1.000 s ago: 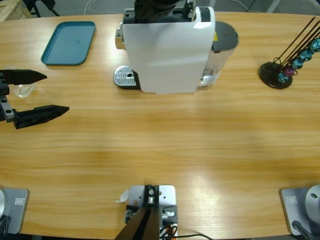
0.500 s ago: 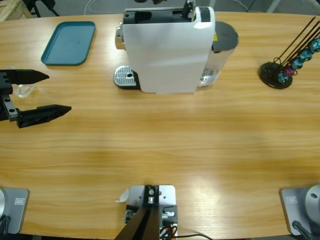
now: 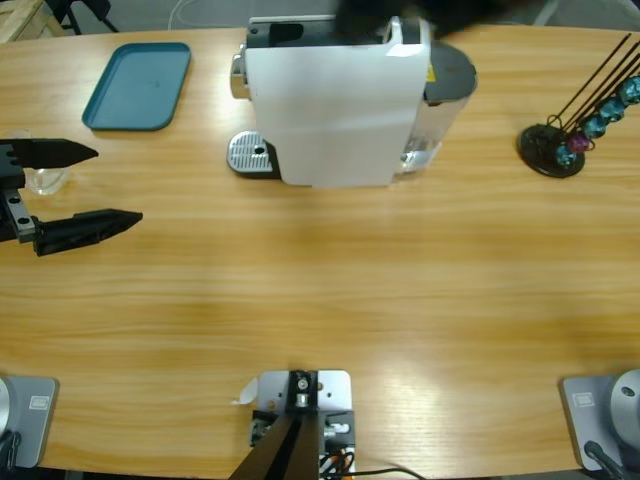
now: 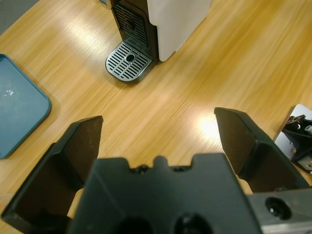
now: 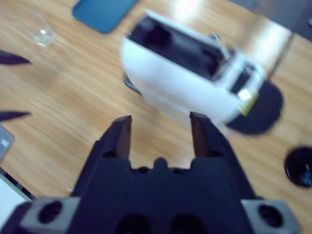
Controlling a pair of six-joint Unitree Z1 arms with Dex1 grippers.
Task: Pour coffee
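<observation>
The white coffee machine [image 3: 330, 100] stands at the table's far middle, its metal drip tray [image 3: 250, 155] empty on its left side. A small clear glass cup [image 3: 44, 180] sits at the far left, beside my left gripper [image 3: 110, 188], which is open with nothing between its fingers. The left wrist view looks past my left gripper [image 4: 158, 119] at the drip tray [image 4: 129, 67]. My right gripper [image 5: 161, 119] is open and empty, high above the coffee machine [image 5: 180, 83]; in the high view it shows only as a dark blur [image 3: 420, 15] at the top edge.
A blue tray [image 3: 138, 85] lies at the back left. A black capsule holder [image 3: 552, 148] with coloured capsules stands at the right. The machine's dark water tank [image 3: 445, 75] sits on its right side. Bare wood fills the table's middle and front.
The dark right arm over the machine's top has swung from its left end towards its right end. The left gripper edged slightly right, then held still.
</observation>
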